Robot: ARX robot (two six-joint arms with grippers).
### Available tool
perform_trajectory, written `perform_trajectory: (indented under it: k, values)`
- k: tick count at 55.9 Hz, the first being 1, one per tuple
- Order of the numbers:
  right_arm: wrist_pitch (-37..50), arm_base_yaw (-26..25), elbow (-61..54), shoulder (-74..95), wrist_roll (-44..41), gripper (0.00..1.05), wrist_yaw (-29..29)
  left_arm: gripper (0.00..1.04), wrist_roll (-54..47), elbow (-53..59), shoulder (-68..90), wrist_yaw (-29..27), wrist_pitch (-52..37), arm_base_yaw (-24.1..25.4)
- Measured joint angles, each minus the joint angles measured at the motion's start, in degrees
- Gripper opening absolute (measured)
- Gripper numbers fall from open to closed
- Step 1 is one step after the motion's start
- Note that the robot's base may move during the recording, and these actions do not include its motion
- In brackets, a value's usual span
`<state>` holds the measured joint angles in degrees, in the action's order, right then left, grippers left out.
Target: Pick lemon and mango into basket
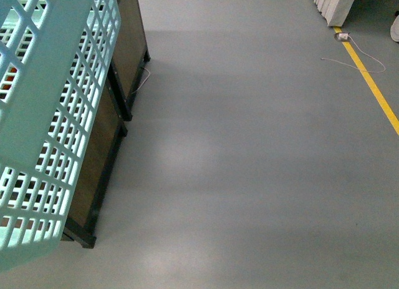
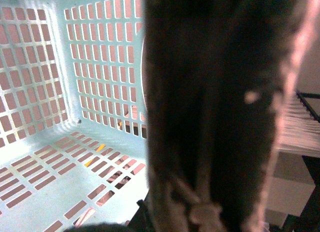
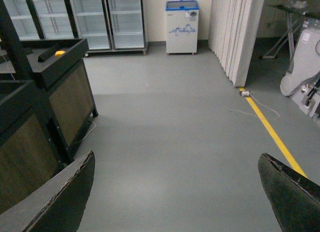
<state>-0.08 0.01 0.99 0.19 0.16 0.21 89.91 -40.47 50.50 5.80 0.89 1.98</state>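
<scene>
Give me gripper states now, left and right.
Left gripper: closed on the basket, holding it; the brown jaw pad fills the wrist view.
Right gripper: open, jaws wide apart, holding nothing.

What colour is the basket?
The basket is light teal with slotted walls, shown best in the front view.
</scene>
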Motion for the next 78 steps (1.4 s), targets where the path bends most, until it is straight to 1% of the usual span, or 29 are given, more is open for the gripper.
perform_trajectory:
  k: [6, 17, 78]
  values:
    - [0.0, 0.0, 0.0, 0.0, 0.0, 0.96, 0.0, 0.05, 0.6, 0.0, 0.0, 1.1, 0.0, -0.2]
    - [0.0, 0.0, 0.0, 0.0, 0.0, 0.96, -0.1, 0.05, 0.2, 0.0, 0.1, -0.1, 0.0, 0.0]
    - [0.0, 0.0, 0.0, 0.0, 0.0, 0.96, -0.2, 0.05, -0.1, -0.1, 0.1, 0.1, 0.1, 0.0]
